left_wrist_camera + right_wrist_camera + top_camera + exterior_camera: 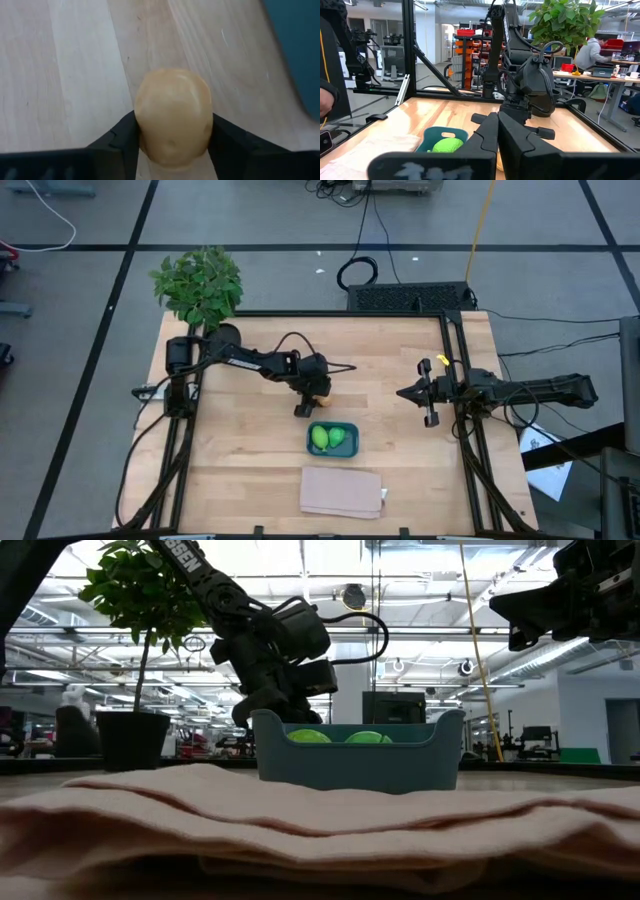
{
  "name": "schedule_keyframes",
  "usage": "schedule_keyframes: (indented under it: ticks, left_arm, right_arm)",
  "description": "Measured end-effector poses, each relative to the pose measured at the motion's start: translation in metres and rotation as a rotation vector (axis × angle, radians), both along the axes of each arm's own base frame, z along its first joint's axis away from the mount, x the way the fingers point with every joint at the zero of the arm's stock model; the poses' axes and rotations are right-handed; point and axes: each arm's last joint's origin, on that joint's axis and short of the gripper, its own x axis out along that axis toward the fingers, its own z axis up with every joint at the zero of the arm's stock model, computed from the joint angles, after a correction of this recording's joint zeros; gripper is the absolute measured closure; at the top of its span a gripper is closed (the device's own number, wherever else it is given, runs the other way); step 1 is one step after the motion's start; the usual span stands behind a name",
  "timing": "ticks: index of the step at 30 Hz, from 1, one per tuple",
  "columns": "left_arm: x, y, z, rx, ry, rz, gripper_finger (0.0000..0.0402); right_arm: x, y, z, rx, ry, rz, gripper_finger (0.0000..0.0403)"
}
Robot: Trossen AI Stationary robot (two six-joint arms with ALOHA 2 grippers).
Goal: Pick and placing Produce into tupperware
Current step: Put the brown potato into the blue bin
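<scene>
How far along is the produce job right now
Done: two green pieces lie in the teal tupperware. In hand: the left hand is shut on the orange-tan piece above the table, beside the tupperware. Left: drop it in. The right hand waits at the right side.

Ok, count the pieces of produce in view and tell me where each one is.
3. Two green limes lie side by side in the teal tupperware. The orange-tan piece is clamped in the left gripper, just beyond the tupperware's far-left corner. The right gripper waits aside.
</scene>
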Motion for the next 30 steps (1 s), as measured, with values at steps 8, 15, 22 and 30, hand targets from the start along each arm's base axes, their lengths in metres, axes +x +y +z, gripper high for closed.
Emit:
schedule_keyframes:
  ticks: [8, 15, 22, 30]
  left_arm:
    - [-0.003, 0.0, 0.017, 0.028, -0.028, 0.003, 0.02]
    - [-0.011, -0.001, 0.045, 0.054, -0.077, -0.004, 0.0194]
    - [-0.028, -0.004, 0.088, 0.083, -0.149, -0.009, 0.0193]
    - [-0.053, -0.009, 0.134, 0.109, -0.242, -0.017, 0.0193]
  right_arm:
    - [0.0, 0.0, 0.0, -0.006, 0.0, -0.001, 0.0403]
    - [0.0, 0.0, 0.0, -0.007, 0.003, -0.001, 0.0403]
    - [0.0, 0.0, 0.0, -0.007, 0.003, -0.001, 0.0403]
    - [0.0, 0.0, 0.0, 0.003, 0.002, 0.001, 0.0403]
